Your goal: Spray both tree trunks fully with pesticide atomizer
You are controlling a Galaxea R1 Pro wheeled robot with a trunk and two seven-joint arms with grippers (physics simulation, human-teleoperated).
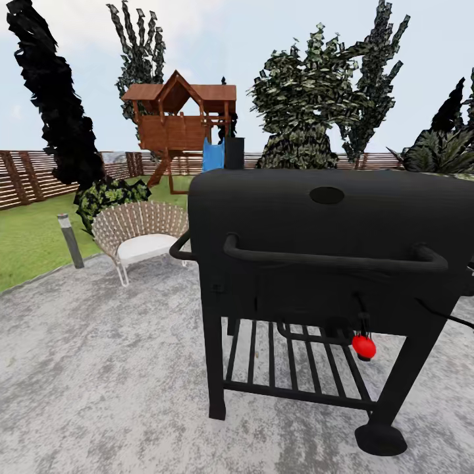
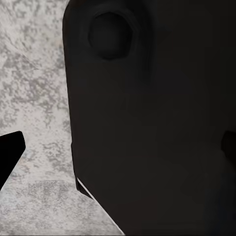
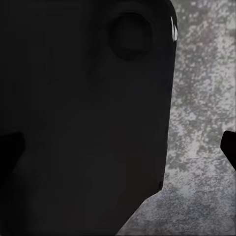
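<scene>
The small dark pesticide atomizer is not to be seen from where the robot stands, nor are the two pale-trunked trees; I judge the step in hand is still the approach, with nothing picked up.

A big black metal barbecue grill (image 1: 329,263) stands close in front on the mottled grey paved floor (image 1: 99,382). Behind the grill, to its left, sits a woven wicker chair with a white cushion (image 1: 141,237), and farther beyond the grill a brown wooden playhouse (image 1: 181,118) on the green lawn (image 1: 26,243).

Each wrist camera shows dark fingertip edges (image 2: 10,152) (image 3: 228,147) set wide apart with nothing between them, so both tools look open and empty.

Next, I judge, the base must steer round the grill towards the lawn.
</scene>
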